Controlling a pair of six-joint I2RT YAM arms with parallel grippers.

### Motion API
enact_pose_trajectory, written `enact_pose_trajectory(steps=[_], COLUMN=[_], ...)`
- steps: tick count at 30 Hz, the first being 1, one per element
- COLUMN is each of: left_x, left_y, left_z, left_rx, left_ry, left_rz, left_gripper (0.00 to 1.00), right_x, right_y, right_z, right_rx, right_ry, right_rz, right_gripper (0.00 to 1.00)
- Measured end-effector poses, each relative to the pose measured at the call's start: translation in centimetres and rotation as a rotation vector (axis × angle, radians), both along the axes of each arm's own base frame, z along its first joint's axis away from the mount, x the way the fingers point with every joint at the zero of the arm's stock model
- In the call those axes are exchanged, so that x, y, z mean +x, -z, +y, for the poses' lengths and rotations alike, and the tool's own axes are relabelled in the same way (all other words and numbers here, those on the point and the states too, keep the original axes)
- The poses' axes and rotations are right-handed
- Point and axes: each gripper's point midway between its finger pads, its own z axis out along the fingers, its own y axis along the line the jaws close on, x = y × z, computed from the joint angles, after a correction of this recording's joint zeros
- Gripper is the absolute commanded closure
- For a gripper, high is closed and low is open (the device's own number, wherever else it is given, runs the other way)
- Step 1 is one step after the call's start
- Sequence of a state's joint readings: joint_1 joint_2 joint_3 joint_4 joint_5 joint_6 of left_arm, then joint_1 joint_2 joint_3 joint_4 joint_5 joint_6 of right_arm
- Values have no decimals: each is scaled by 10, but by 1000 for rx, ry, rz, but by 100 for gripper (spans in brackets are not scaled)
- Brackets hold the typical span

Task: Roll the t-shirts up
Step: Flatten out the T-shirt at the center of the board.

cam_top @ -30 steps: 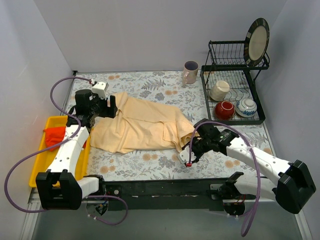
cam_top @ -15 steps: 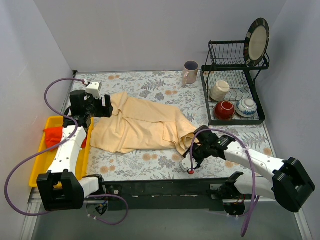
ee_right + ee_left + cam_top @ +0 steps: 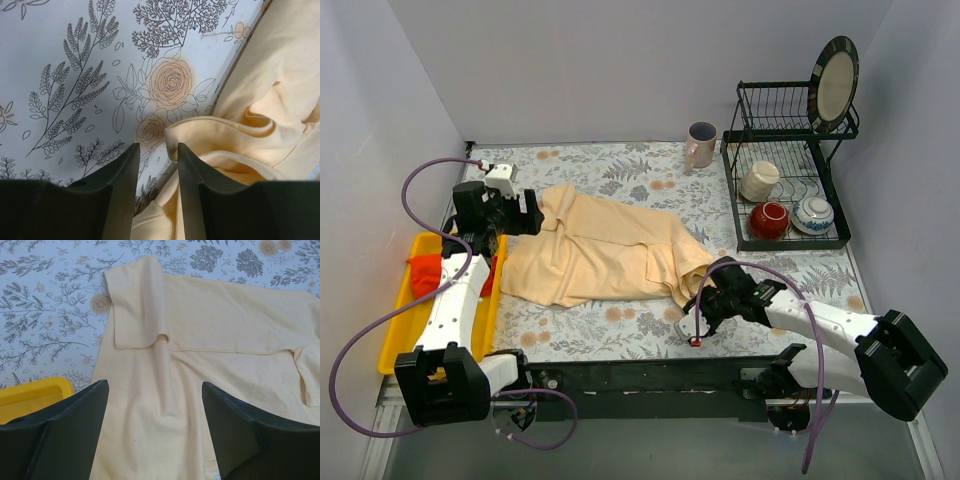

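Top external view: the cream t-shirt (image 3: 610,250) lies crumpled and partly spread across the middle of the flower-printed table (image 3: 620,328), its long side running from upper left to lower right. The left gripper (image 3: 532,214) hovers at the shirt's upper-left end, beside the yellow tray (image 3: 395,335) at the left edge, which holds a red-orange garment (image 3: 428,272). The right gripper (image 3: 704,298) sits low at the shirt's lower-right corner. A mug (image 3: 701,145) stands at the back of the table, just left of the dish rack (image 3: 790,243) in the upper right. In the left wrist view the fingers are spread wide over the cloth with nothing between them; a folded-over sleeve lies in the upper left of that frame. In the right wrist view the jaws stand partly apart over the printed cover, right at the shirt's bunched edge, with a fold of cloth just off one fingertip and nothing pinched.
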State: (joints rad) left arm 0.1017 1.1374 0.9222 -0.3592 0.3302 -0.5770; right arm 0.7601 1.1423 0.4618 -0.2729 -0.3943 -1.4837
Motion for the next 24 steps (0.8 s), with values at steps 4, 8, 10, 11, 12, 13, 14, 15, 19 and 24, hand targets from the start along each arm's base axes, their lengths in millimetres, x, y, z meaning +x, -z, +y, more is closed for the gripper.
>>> enact_pose_trajectory(steps=[4,8,10,11,12,13,14,15,19,24], left_x=[-1,-3,-3,-3,-3,-3,-3,-3,-1,9], left_y=[1,6,6,6,6,6,7,7,9,20], left_z=[-1,-2,-3,-4,-4,-4,-4,-4,-2,1], left_rx=[-8,-17,-24,-26,-27,-28,-29,-29,-16,-3], left_ry=[2,6,8,9,10,10,11,11,16,14], left_rz=[3,16,18,18,18,18,19,19,20,51], left_gripper=[25,25,25,25,25,25,25,25,23,17], right_x=[5,11,14,15,16,17,18,18,26,69], right_y=[1,1,1,1,2,3,4,4,-11,-104], right_z=[5,10,12,13,13,13,13,12,13,36], right_rx=[12,20,25,27,27,25,21,18,9,147], right_ry=[15,31,37,41,47,55,62,71,144,342], right_rz=[-8,-23,-32,-34,-36,-35,-32,-29,-3,-28], right_gripper=[56,59,68,72,77,85,89,93,99,99])
